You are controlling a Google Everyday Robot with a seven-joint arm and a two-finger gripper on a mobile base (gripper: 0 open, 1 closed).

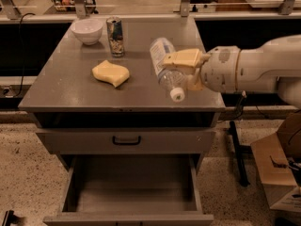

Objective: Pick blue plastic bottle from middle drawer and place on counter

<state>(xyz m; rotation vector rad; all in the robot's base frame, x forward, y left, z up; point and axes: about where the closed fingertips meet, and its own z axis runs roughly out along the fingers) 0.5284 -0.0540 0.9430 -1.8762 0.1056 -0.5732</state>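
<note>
Gripper (178, 70) over right part of counter (141, 89), jaws pinching blue plastic bottle (160, 51) | bottle tilted, white cap toward front edge | middle drawer (131, 192) pulled out | yellow sponge (110, 73), drink can (114, 36), white bowl (87, 30) on counter

White bowl (87, 30), drink can (115, 36) just beside it, yellow sponge (110, 73) nearer, cardboard box (277, 173) at lower right

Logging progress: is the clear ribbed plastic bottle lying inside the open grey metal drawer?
No, the clear ribbed plastic bottle is held in the gripper over the right side of the flat grey counter.
</note>
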